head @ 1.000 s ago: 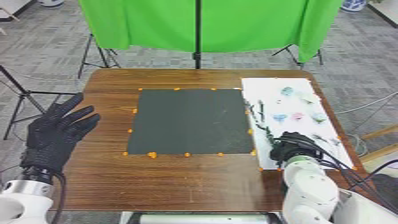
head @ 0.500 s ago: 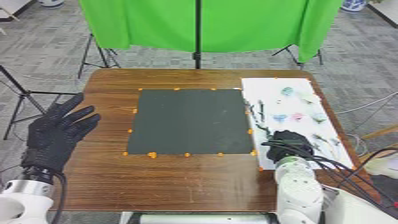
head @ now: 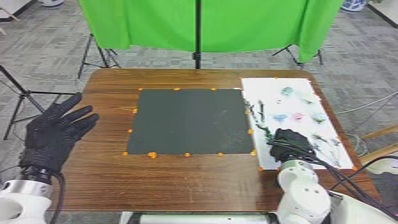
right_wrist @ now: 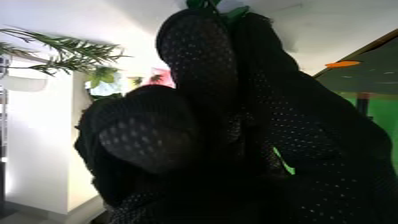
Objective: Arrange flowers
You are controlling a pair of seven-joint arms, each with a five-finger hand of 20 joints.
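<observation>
Leaves (right_wrist: 237, 13) could snag and bend if my right robot hand (head: 291, 143) pulls sideways; whether it grips them I cannot tell. My left robot hand (head: 55, 135) is open.

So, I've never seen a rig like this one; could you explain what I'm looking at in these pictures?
This is a robot with two white arms, each ending in a hand in a black glove. The head view looks forward and down from its head, over a brown table. The right wrist view comes from a camera on the right arm, so the glove looms large.

On the table lie a dark mat and, to its right, a white sheet with pale blue flowers, a pink flower and leafy greenery.

The left hand is open and holds nothing. The right hand is over the sheet's near part, and green leaves at its fingertips suggest it is pinching a green stem.
</observation>
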